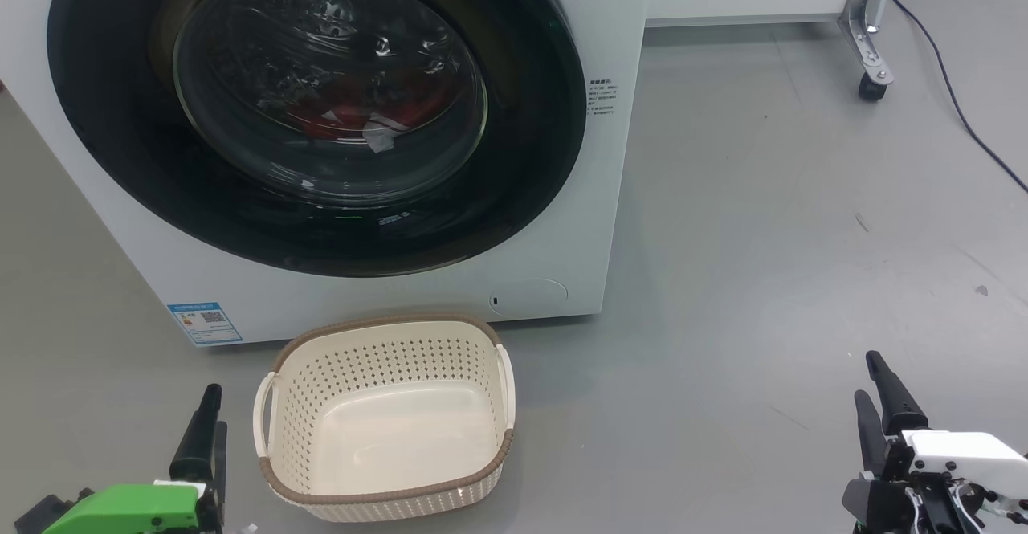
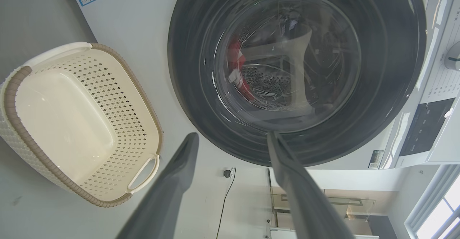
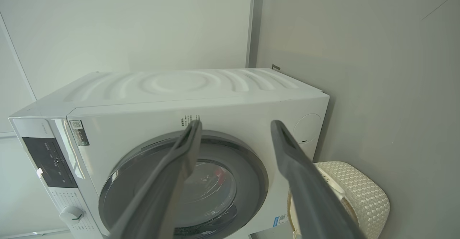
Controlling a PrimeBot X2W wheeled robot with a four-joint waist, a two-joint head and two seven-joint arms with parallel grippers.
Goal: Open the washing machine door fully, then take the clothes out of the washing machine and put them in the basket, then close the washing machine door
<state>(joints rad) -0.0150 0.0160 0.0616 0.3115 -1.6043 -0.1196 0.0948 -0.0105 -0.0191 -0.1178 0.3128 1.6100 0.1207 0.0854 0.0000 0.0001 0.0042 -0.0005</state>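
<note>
"Head view, and we see the washing machine door shut flush on the washing machine. The clothes show red behind the glass, and the basket sits on the floor just in front. What about our arms?"

"The left end effector and right end effector are both spread wide, holding nothing and well back. So we're on step one, the door. We reckon one of them must reach the black rim's edge and pull, though we can't make out a handle."

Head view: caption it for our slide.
Empty basket before the shut washing machine door, red clothes inside; left claw and right claw open.
</note>
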